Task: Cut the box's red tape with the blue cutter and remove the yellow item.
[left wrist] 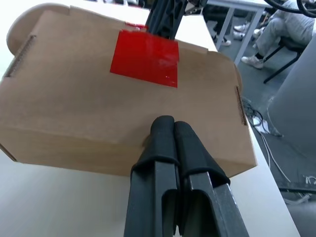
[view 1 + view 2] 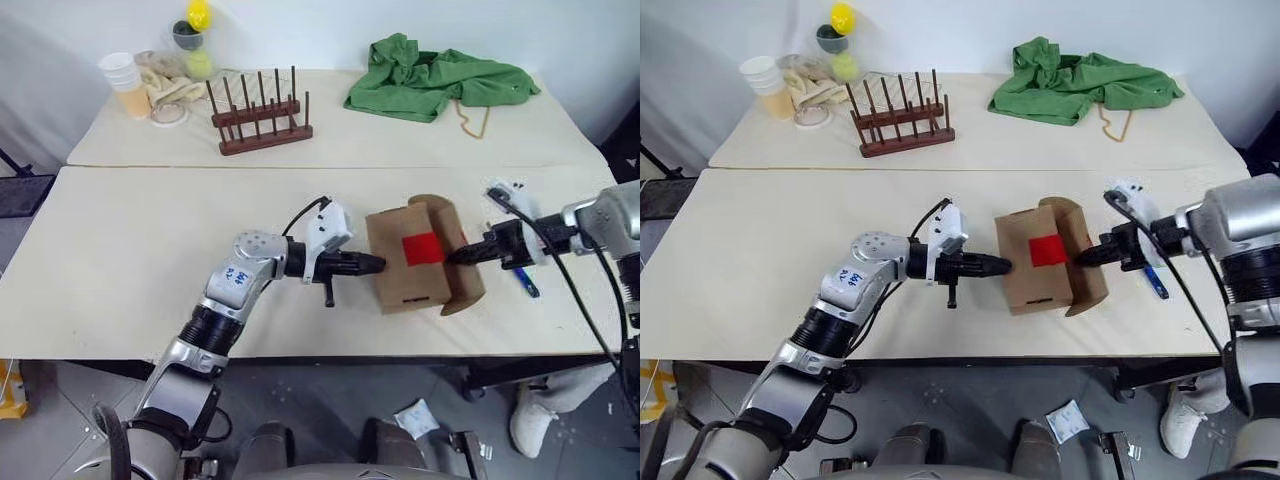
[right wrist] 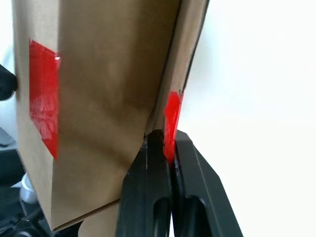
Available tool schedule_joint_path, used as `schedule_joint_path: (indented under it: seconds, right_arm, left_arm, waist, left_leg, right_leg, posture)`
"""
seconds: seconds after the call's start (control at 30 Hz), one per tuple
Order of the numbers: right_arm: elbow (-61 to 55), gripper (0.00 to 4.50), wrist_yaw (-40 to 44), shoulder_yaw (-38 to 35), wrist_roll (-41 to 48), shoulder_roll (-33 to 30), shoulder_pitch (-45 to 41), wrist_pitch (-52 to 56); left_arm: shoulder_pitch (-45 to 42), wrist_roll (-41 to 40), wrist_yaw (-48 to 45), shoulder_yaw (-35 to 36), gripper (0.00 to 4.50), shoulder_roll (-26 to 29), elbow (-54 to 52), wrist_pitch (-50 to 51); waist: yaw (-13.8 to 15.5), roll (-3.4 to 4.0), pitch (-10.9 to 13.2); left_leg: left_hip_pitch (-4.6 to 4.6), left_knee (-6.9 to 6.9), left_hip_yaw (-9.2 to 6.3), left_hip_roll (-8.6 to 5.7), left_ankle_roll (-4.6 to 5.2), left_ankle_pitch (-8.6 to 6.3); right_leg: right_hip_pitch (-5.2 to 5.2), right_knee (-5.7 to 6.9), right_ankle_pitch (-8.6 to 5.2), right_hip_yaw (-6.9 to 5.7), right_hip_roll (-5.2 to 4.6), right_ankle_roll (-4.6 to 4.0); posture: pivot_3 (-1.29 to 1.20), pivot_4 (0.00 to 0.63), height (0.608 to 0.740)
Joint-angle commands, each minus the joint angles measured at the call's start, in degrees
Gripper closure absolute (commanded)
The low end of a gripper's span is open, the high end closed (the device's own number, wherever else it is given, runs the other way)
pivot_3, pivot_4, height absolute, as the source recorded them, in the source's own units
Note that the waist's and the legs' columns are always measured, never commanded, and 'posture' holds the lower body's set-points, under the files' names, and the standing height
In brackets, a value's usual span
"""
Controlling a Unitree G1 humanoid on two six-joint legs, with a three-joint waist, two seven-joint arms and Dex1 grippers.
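The box [image 2: 408, 262] sits near the front edge of the near table [image 2: 120, 260], between the two grippers, with the red tape [image 2: 422, 248] square on its top face. Its lid flap on the robot's right stands lifted and curls away from the body of the carton. The head views show that much; the right wrist view shows more, a strip of red running down over the flap's edge, and the right gripper [image 3: 165, 145] pinched shut on that flap edge, red tape between its fingers. The left wrist view gives the other side: the left gripper [image 1: 167, 129], its two fingers pressed together with nothing between them, tips at the box's top face just inside its left edge. What is inside the box I can't tell from any view.

The blue cutter [image 2: 526, 282] lies on the table just in front of the right gripper, close to the table's right end, in neither gripper.

On the far table [image 2: 420, 140] there is a wooden peg rack [image 2: 258, 118], a crumpled green cloth [image 2: 435, 80], a stack of paper cups [image 2: 124, 82], and a small dark bowl [image 2: 187, 37] with a yellow ball [image 2: 199, 14] perched on it.
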Motion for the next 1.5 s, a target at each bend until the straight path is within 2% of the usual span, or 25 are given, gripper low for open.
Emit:
schedule_joint_path:
  seconds: [0.03,0.2,0.4,0.6,0.83,1.03,1.17,1.37,1.5]
  right_arm:
    - [-4.3,4.47,1.3,5.6,-3.1,-8.1,-8.0,2.1]
    - [-5.4,4.47,5.0,12.1,-3.6,-11.7,-15.9,3.6]
    - [-9.6,4.47,7.8,18.9,-3.3,-13.0,-20.5,6.2]
    - [-7.3,4.47,6.8,21.9,-4.6,-10.1,-21.6,6.1]
    - [-5.1,4.47,6.8,25.3,-6.2,-7.6,-23.1,5.8]
    - [-2.7,4.47,6.8,27.2,-7.5,-6.4,-25.2,5.7]
    - [-1.5,4.47,6.3,27.7,-8.1,-5.6,-26.2,5.2]
    - [-1.5,4.47,5.0,26.5,-7.9,-4.9,-25.3,5.6]
    - [-1.4,4.47,4.0,25.5,-7.6,-4.3,-24.5,5.6]
  left_arm:
    - [-1.3,-0.4,3.1,0.5,4.50,-6.5,4.7,-6.4]
    - [-2.3,0.7,5.8,0.4,4.50,-11.6,7.9,-9.2]
    - [0.4,1.0,6.9,0.2,4.50,-11.7,7.1,-9.7]
    - [2.4,1.8,8.4,0.2,4.50,-10.5,5.8,-9.2]
    - [4.1,2.9,9.6,0.9,4.50,-6.7,3.6,-8.9]
    - [6.3,-4.3,1.5,1.9,4.50,-2.6,-4.6,-2.6]
    - [-0.2,-8.7,-2.0,4.2,4.50,-1.4,-10.1,-1.2]
    - [-5.9,-9.1,-3.8,1.5,4.50,-1.7,-13.0,1.4]
    - [-8.1,-7.1,-3.2,-0.7,4.50,-3.3,-10.2,0.3]
  waist:
    - [0.2,0.15,0.0]
    - [0.1,0.17,0.0]
    - [0.1,0.23,0.0]
    - [0.3,0.22,0.0]
    - [0.1,0.23,0.0]
    - [0.1,0.23,0.0]
    - [0.2,0.23,0.0]
    - [0.0,0.24,0.0]
    - [0.0,0.24,0.0]
  left_leg:
    - [-0.03,0.03,0.05,-0.02,0.01,0.00]
    - [-0.14,0.00,0.05,-0.01,0.01,-0.02]
    - [-0.12,-0.02,0.05,0.01,-0.01,-0.04]
    - [-0.18,0.09,0.04,0.00,0.01,-0.05]
    - [-0.15,0.07,0.04,0.01,0.00,-0.05]
    - [-0.16,0.07,0.04,0.01,0.00,-0.05]
    - [-0.26,0.13,0.02,0.01,0.00,-0.05]
    - [-0.44,0.20,-0.02,-0.01,0.01,-0.05]
    - [-0.63,0.24,0.00,-0.01,0.01,-0.05]
  right_leg:
    - [-0.04,0.00,0.00,0.04,-0.02,0.01]
    - [-0.15,-0.07,0.01,0.04,-0.01,0.01]
    - [-0.18,-0.05,0.00,0.05,-0.01,0.00]
    - [-0.17,-0.05,0.01,0.04,-0.02,0.00]
    - [-0.17,-0.02,0.01,0.04,-0.01,0.00]
    - [-0.18,-0.02,0.01,0.04,-0.01,0.00]
    - [-0.22,-0.01,0.01,0.02,-0.01,0.00]
    - [-0.35,0.00,0.03,-0.01,-0.01,0.04]
    - [-0.61,0.07,0.03,0.01,0.00,0.04]
  posture:
    - [0.00,0.150,0.740]
    - [0.00,0.150,0.740]
    - [0.00,0.150,0.740]
    - [0.00,0.150,0.740]
    - [0.00,0.150,0.740]
    - [0.00,0.150,0.740]
    - [0.00,0.150,0.740]
    - [0.00,0.150,0.740]
    - [0.00,0.150,0.740]
